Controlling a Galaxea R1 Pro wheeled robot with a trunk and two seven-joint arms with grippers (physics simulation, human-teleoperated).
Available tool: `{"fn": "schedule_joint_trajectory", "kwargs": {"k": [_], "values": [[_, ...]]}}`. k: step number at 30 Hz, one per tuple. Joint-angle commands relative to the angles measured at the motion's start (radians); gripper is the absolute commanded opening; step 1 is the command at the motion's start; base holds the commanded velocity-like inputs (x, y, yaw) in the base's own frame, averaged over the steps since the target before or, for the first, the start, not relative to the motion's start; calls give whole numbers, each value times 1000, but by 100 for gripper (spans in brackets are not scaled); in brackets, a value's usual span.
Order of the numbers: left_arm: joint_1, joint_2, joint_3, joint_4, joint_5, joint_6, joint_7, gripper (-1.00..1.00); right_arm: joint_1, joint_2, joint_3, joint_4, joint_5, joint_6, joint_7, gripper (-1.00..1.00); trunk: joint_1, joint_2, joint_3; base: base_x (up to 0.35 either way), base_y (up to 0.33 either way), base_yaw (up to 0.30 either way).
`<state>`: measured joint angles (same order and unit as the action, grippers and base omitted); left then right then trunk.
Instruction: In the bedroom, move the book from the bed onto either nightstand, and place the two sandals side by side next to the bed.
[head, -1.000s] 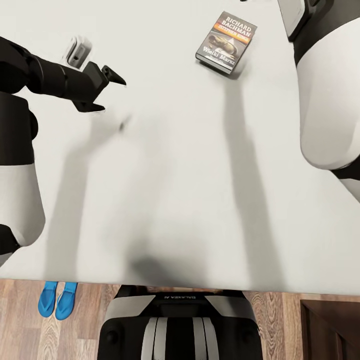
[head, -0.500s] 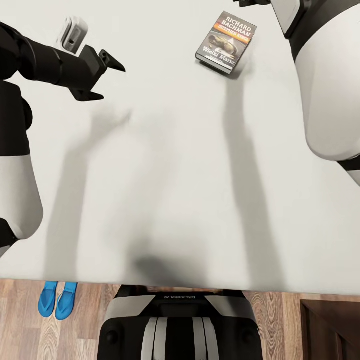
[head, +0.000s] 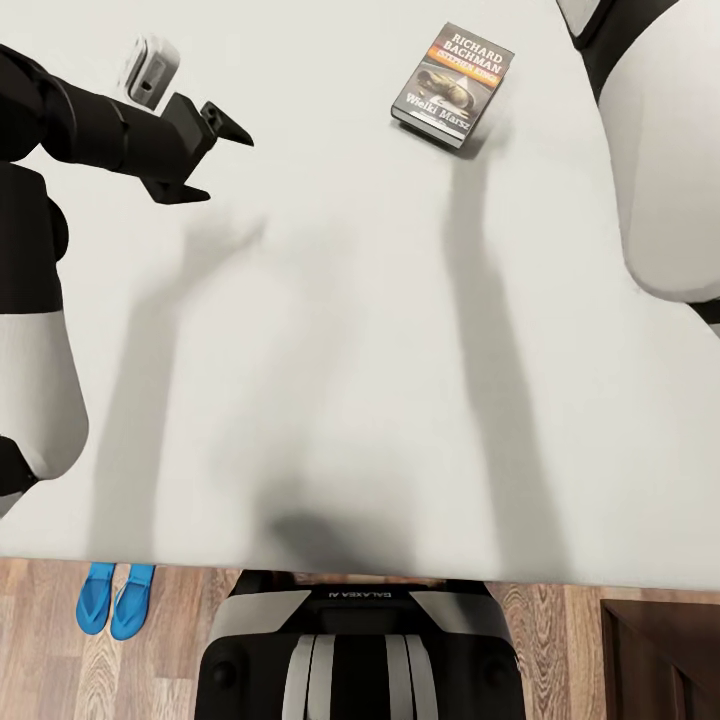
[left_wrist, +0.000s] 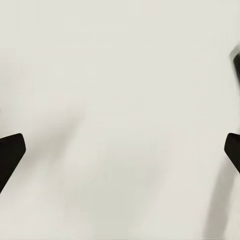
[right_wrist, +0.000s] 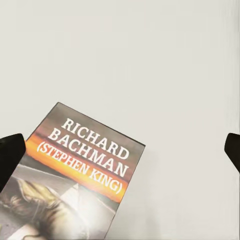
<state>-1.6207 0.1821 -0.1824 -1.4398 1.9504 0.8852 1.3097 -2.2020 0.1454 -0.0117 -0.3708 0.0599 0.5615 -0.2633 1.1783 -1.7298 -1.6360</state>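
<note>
On the bed (head: 360, 330) lies the book (head: 453, 85), flat, untouched, beneath the right end effector (right_wrist: 120, 150) with jaws apart; left end effector (head: 215, 160) likewise spread, well aside; sandals (head: 116, 598) paired on floor.

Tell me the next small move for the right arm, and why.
Probably lower the right end effector toward the book and shift it to centre on the cover. The book lies flat and untouched on the bed; the right wrist view shows it off to one side between wide-apart fingertips.
</note>
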Motion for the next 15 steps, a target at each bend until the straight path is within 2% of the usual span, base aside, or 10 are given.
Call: {"fn": "schedule_joint_trajectory", "kwargs": {"k": [1,6,11,15], "values": [[-1,1,-1,-1,8,7,10,100,-1,1,-1,-1,5,7,0,100,0,0,0,0,0,0],[-1,-8,-3,3,8,8,12,100,-52,2,-5,10,-9,50,-7,100,0,0,0,0,0,0],[-4,-18,-3,22,8,9,12,100,-93,28,-6,12,-12,73,-13,100,0,0,0,0,0,0],[-5,-20,-2,28,8,9,12,100,-104,29,-7,16,-15,78,-13,100,0,0,0,0,0,0]]}}
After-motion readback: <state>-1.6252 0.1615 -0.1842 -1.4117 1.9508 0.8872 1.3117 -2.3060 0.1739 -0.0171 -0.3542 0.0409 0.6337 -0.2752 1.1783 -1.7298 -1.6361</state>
